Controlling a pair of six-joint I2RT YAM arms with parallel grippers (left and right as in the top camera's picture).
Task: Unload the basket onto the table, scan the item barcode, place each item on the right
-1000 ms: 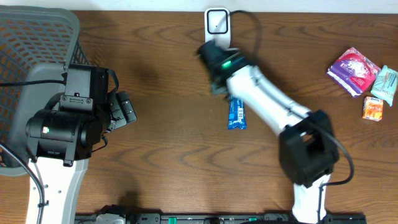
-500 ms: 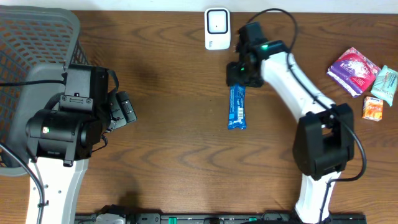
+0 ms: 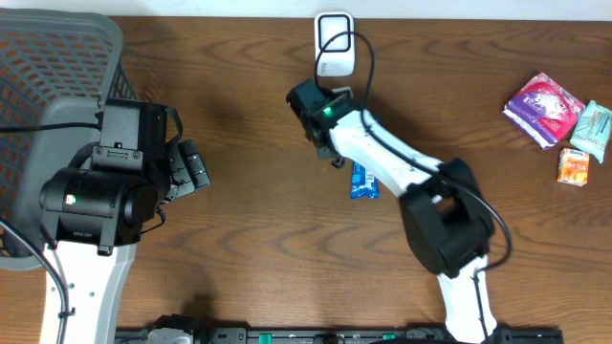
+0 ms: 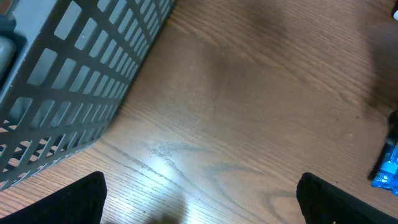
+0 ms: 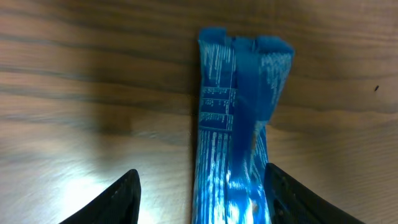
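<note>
Straddling blue snack bar (image 5: 233,137), R end effector (image 5: 202,180) part-open, no grip; L end effector (image 4: 202,193) wide.

blue wrapper (image 5: 236,124), grey basket (image 3: 57,57), brown woodgrain table (image 3: 249,239)

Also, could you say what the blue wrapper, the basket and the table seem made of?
Blue wrapper: likely glossy plastic film, crimped end, shiny creases.
Basket: probably matte grey plastic, moulded grid.
Table: wood or wood-look laminate, visible grain.
</note>
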